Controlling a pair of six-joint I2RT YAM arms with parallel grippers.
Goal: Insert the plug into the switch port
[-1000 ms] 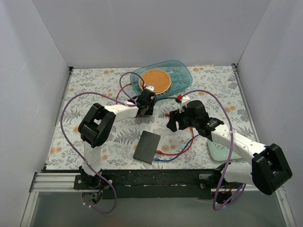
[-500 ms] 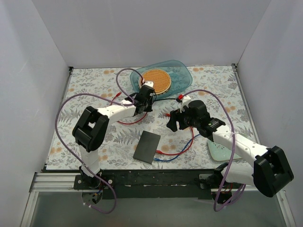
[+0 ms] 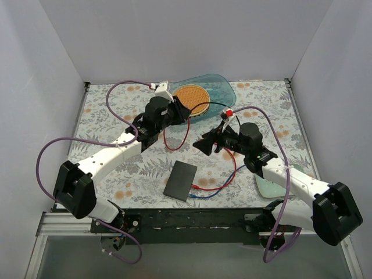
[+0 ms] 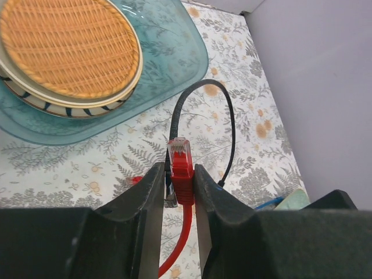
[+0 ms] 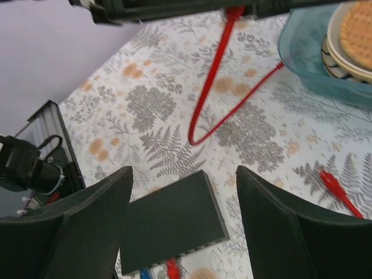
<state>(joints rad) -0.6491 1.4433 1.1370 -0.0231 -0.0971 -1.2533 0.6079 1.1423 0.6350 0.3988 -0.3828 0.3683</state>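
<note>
The red plug (image 4: 179, 158) stands pinched between my left gripper's (image 4: 177, 174) fingers, its clear tip pointing away and its red cable (image 5: 208, 96) hanging down to the table in a loop. In the top view my left gripper (image 3: 181, 111) is raised beside the teal tray. The switch (image 3: 181, 181), a flat black box, lies near the table's front edge. It shows in the right wrist view as the switch (image 5: 171, 224), below and between the open fingers of my right gripper (image 5: 185, 174), which holds nothing. My right gripper (image 3: 206, 142) hovers up and right of the switch.
A teal tray (image 3: 224, 93) at the back holds a wicker plate (image 3: 192, 99). Red and blue cables (image 3: 200, 189) lie at the switch's right edge. A black cable (image 4: 203, 110) arcs through the air from my left gripper. A pale green pad (image 3: 268, 186) lies front right.
My left gripper has shut on the red plug and lifted it while the arm stretched out leftward. My right gripper has risen and tilted up, still open.
</note>
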